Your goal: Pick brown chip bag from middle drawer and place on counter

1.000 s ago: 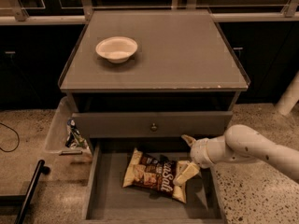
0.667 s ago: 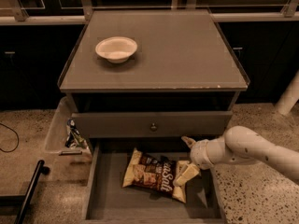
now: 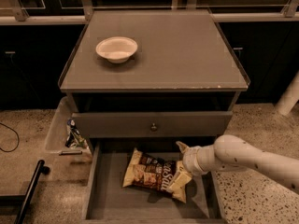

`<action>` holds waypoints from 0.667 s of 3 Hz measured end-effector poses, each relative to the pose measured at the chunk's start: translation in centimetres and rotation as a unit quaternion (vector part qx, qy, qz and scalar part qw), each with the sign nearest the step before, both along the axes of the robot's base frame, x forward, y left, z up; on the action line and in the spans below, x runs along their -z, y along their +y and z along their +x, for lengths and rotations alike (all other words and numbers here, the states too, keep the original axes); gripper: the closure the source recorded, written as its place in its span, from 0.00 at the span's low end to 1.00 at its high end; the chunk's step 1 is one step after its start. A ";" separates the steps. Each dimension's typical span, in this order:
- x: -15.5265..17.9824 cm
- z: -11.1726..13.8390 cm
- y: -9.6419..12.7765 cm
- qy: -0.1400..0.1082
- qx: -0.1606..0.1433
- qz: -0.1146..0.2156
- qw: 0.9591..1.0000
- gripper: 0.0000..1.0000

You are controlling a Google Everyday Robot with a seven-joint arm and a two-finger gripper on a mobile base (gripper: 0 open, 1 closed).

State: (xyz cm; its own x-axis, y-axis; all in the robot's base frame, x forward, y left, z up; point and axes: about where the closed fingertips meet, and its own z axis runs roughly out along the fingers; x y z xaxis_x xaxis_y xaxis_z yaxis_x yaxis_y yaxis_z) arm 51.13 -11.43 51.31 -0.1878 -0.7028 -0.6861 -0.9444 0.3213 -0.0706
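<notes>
Grey counter (image 3: 187, 55) filled the upper centre of the frame. Below it, the middle drawer (image 3: 131, 204) stood pulled out, lower centre. The brown chip bag (image 3: 149, 174) lay flat on the drawer floor, long axis running left to right. The gripper (image 3: 180, 167) sat at the bag's right end, fingers spread, seemingly nothing clamped. The bag stretched leftward from it.

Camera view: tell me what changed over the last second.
The gripper edged slightly down and left at the right end of the brown chip bag in the middle drawer. The bag, the bowl on the counter and the drawer stayed put.
</notes>
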 end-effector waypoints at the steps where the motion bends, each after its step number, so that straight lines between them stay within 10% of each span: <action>1: 3.0 0.3 1.0 -0.024 0.000 -0.009 1.000 0.00; 2: 5.4 0.9 1.9 -0.042 -0.007 -0.002 0.999 0.00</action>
